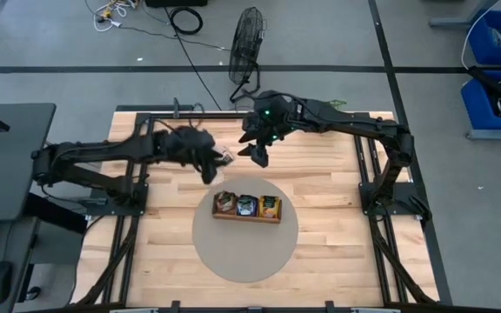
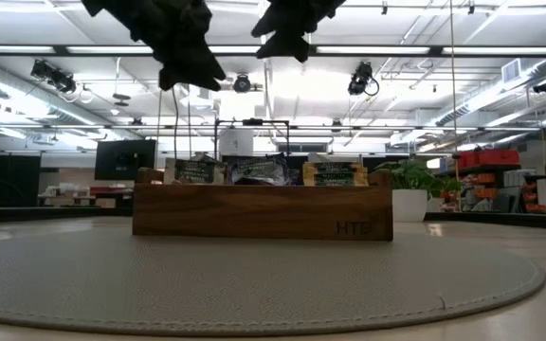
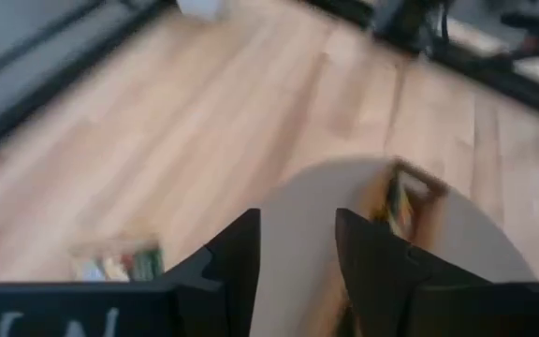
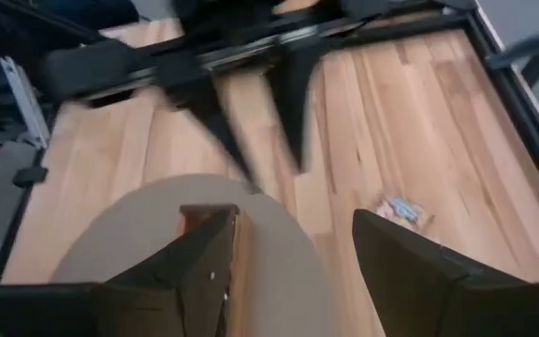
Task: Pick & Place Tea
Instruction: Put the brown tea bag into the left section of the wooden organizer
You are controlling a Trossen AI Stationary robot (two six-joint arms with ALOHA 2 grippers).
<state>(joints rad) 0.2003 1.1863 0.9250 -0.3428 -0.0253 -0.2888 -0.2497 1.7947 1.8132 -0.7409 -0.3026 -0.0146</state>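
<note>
Done: three tea packets [image 1: 247,205] stood in the tray [image 1: 247,217], frame centre.
Left: one packet [image 1: 225,158] lay on the bench [image 1: 329,191].
Left tool [image 1: 207,170]: part open, empty.
Right tool [image 1: 259,156]: part open, empty.

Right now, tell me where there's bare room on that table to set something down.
Free: the round grey mat in front of the wooden tray, and the bare wood flanking the mat on both sides. Crowded: behind the tray, where the left gripper and right gripper, both open, hang over the boards, with a loose tea packet lying between them.
</note>
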